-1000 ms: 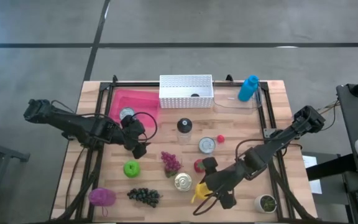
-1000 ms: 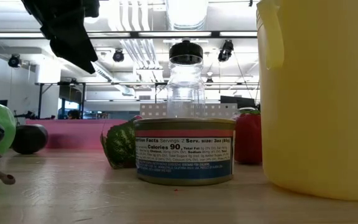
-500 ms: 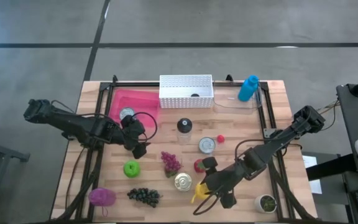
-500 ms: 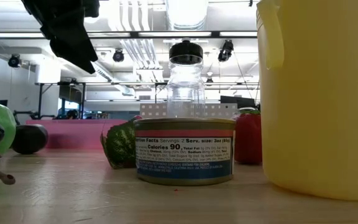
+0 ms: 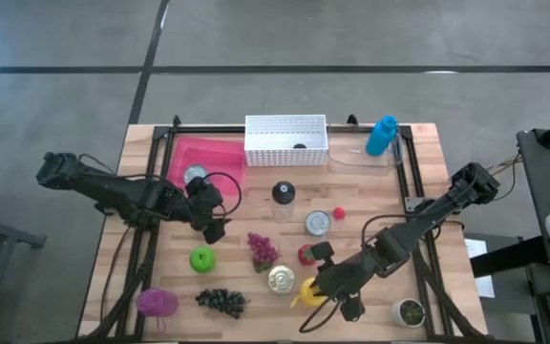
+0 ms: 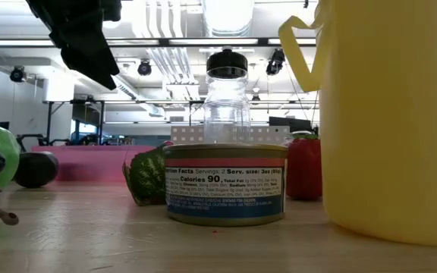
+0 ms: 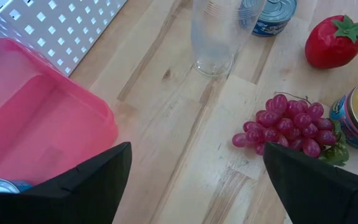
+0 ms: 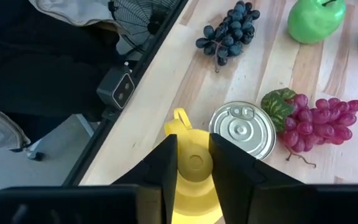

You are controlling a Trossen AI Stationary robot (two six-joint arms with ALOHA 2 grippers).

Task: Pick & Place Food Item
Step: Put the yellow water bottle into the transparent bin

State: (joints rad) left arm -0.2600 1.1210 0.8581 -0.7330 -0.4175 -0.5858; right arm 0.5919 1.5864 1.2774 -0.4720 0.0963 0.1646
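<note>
Readable text: the can (image 6: 224, 184) nearest the low camera has a nutrition strip, "Calories 90", "Servings 2", "Serv. size"; brand not legible from here. Same can seen from above sits at the near-middle of the counter (image 5: 418, 172), lid up, no text I can read on the lid. Second can (image 5: 318, 223) further back, blue label, unreadable.

My right hand (image 5: 325, 290) is down at the near edge, fingers (image 8: 166, 163) pressed onto a yellow pitcher (image 5: 306, 292), pinching its top from both sides; pitcher handle points to the left. It stands just beside the front can, close to the edge, little room on that side.

My left hand (image 5: 210, 216) hangs above the counter, left-middle, fingers (image 7: 92, 180) spread wide, gripping nothing; pink bin (image 5: 203, 162) just beyond it, with a third can inside.

Food items: red grapes (image 5: 262, 248) between both hands, strawberry (image 5: 306, 254) just beside the right arm, green apple (image 5: 201, 258) near the left hand, dark grapes (image 5: 221, 301) and a purple item (image 5: 157, 302) along the near edge, left side.

Clear jar with black lid (image 5: 283, 196) mid-counter. White perforated basket (image 5: 285, 139) at the far edge, blue bottle (image 5: 381, 135) to its right. Small potted plant (image 5: 410, 311) at near right corner.

Open wood: far right side and the strip between basket and jar
</note>
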